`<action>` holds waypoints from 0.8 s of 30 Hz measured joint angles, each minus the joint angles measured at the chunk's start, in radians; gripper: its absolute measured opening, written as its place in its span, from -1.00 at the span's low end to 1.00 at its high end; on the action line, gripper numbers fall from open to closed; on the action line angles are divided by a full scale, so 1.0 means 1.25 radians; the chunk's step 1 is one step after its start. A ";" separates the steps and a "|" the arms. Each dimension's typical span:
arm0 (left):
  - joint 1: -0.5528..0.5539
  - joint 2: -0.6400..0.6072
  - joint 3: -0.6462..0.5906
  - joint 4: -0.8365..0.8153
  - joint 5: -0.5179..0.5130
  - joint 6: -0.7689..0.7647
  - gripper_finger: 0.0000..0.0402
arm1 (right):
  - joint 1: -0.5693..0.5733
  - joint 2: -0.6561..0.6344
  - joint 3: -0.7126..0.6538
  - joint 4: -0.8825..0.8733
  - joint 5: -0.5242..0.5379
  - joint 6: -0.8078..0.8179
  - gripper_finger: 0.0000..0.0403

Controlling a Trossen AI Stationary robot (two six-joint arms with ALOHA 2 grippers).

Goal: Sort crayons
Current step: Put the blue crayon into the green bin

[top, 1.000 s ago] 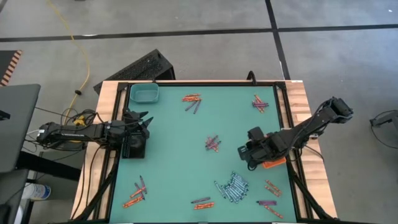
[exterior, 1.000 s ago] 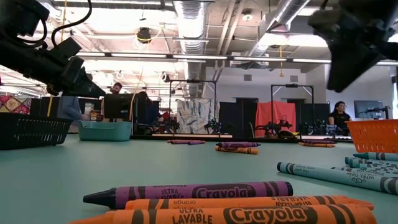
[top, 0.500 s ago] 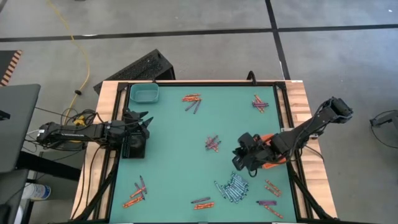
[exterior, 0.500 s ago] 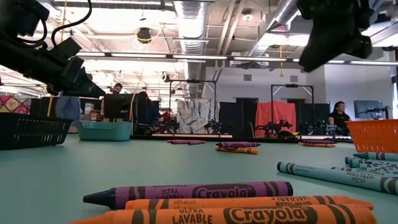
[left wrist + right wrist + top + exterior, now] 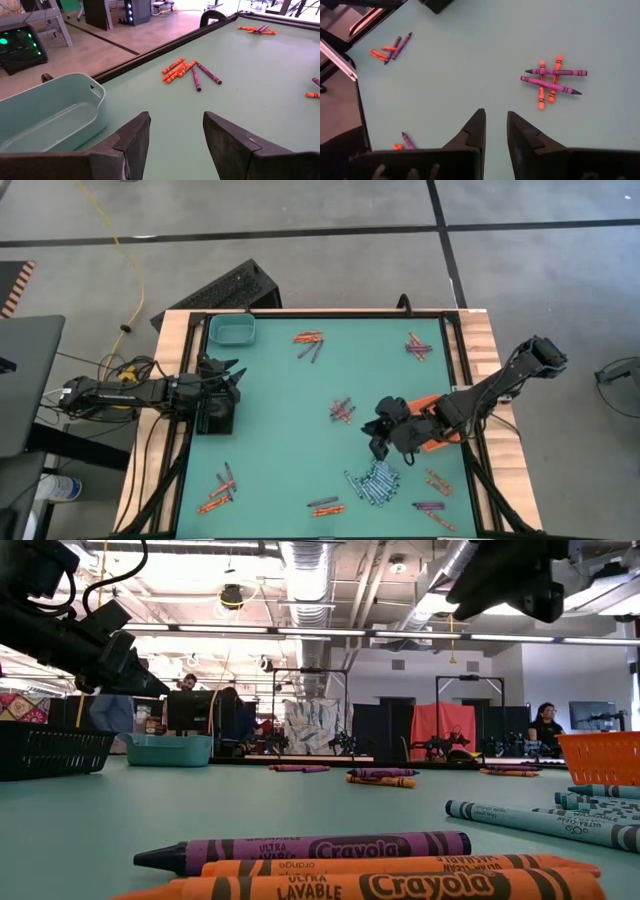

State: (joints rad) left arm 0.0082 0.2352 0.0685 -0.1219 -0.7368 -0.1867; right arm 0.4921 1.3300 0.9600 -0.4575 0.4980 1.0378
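**Q:** While the right arm reaches over the green surface (image 5: 280,420), where does its gripper stand?

**A:** The right gripper (image 5: 380,442) hangs above the mat, between the central cluster of purple and orange crayons (image 5: 342,411) and the heap of pale blue-grey crayons (image 5: 375,481). Its fingers (image 5: 471,131) stand a narrow gap apart with nothing between them; the right wrist view shows bare mat under them and the crossed purple and orange crayons a little way off.

**Q:** And the left arm?

**A:** The left gripper (image 5: 228,376) waits at the left edge, over the black tray (image 5: 217,414). Its fingers (image 5: 136,140) are partly open and empty. Ahead of them lies the teal tray (image 5: 50,112), which holds no crayons, and beyond it a small group of orange and purple crayons (image 5: 189,71).

**Q:** Where are the remaining crayons?

**A:** All lie loose on the surface in scattered groups: one near the far edge (image 5: 309,342), one at the far right corner (image 5: 418,346), one at the near left (image 5: 220,490), one at the near middle (image 5: 325,506), and two at the near right (image 5: 434,495). The orange tray (image 5: 434,435) sits at the right edge, partly hidden under the right arm. From the low view, a purple crayon (image 5: 300,847) and orange ones lie closest to the camera, with blue-grey ones (image 5: 540,820) to the right.
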 joint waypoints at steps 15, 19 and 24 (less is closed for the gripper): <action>0.000 0.000 0.000 0.002 0.006 0.000 -0.12 | 0.019 0.130 0.000 0.104 -0.102 0.000 -0.64; 0.000 0.000 0.000 0.002 0.006 0.000 -0.12 | 0.019 0.159 0.000 0.132 -0.110 -0.001 -0.64; 0.000 0.000 0.000 0.003 0.006 0.000 -0.12 | 0.019 0.172 0.000 0.154 -0.110 -0.009 -0.64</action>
State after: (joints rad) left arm 0.0082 0.2348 0.0685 -0.1185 -0.7296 -0.1871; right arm 0.5156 1.5452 0.9596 -0.2649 0.3607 1.0266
